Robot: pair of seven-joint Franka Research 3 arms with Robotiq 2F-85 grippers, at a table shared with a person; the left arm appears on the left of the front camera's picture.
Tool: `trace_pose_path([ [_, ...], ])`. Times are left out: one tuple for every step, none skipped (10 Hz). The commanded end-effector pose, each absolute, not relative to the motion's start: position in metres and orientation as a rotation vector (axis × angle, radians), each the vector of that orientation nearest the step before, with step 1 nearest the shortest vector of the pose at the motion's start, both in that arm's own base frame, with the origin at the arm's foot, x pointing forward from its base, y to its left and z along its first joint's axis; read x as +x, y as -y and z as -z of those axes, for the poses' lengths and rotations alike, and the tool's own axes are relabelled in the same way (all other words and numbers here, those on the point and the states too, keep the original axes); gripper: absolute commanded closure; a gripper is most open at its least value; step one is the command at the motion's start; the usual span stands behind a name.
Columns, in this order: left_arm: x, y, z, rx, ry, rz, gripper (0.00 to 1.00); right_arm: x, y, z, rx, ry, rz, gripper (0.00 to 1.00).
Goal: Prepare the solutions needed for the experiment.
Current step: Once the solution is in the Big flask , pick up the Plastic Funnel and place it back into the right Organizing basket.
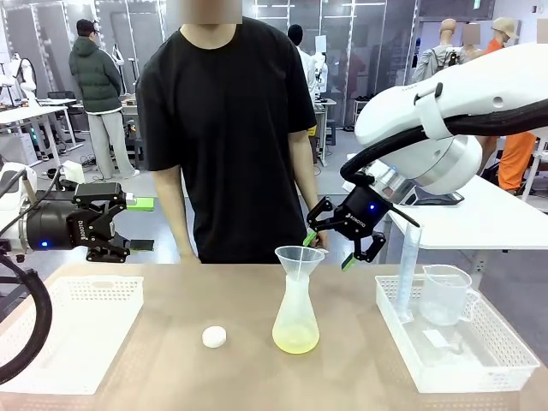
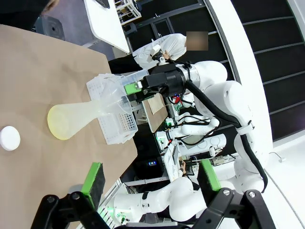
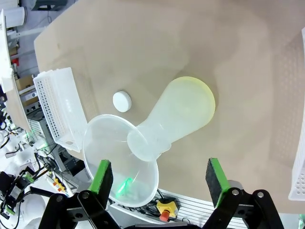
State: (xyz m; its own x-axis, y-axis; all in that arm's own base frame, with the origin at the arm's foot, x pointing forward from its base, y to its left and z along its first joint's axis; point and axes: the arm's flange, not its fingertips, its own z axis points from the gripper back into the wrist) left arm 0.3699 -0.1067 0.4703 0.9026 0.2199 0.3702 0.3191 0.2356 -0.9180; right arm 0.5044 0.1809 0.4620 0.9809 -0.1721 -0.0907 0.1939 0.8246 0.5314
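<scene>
One flask (image 1: 295,300) stands upright mid-tabletop, toward near edge; solution (image 1: 295,341), pale yellow-green, pools in its base. Funnel (image 1: 300,255) seated in neck, likely to guide pouring. Right hand (image 1: 330,250) hovers just beside funnel rim, spread wide, gripping nothing; judged poised for funnel. Left hand (image 1: 141,224) hangs above left edge, likewise spread and empty, clear of work. Cap (image 1: 214,336) lies left of flask. Beaker (image 1: 443,295), cylinder (image 1: 408,257) stand ready in tray (image 1: 471,377) at right edge.

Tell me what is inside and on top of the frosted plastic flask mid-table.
Inside the frosted plastic conical flask, a shallow layer of pale yellow-green liquid covers the bottom. A clear plastic funnel rests in its neck; the funnel's stem is hidden by the neck.
</scene>
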Motion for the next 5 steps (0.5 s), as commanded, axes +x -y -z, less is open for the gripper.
trace_pose_path([
  [0.3677,0.1045,-0.4730,-1.347,0.467,0.077,0.00,0.5056,-0.1893,-0.4596,0.575,-0.046,0.202,0.01],
  [0.3677,0.1045,-0.4730,-1.347,0.467,0.077,0.00,0.5040,-0.1905,-0.4582,0.576,-0.054,0.193,0.01],
  [0.3677,0.1045,-0.4730,-1.347,0.467,0.077,0.00,0.5029,-0.1916,-0.4565,0.573,-0.054,0.191,0.01],
  [0.3677,0.1045,-0.4730,-1.347,0.467,0.077,0.00,0.5017,-0.1916,-0.4554,0.567,-0.058,0.193,0.01],
  [0.3677,0.1045,-0.4730,-1.347,0.467,0.077,0.00,0.5015,-0.1919,-0.4540,0.574,-0.063,0.187,0.04],
])
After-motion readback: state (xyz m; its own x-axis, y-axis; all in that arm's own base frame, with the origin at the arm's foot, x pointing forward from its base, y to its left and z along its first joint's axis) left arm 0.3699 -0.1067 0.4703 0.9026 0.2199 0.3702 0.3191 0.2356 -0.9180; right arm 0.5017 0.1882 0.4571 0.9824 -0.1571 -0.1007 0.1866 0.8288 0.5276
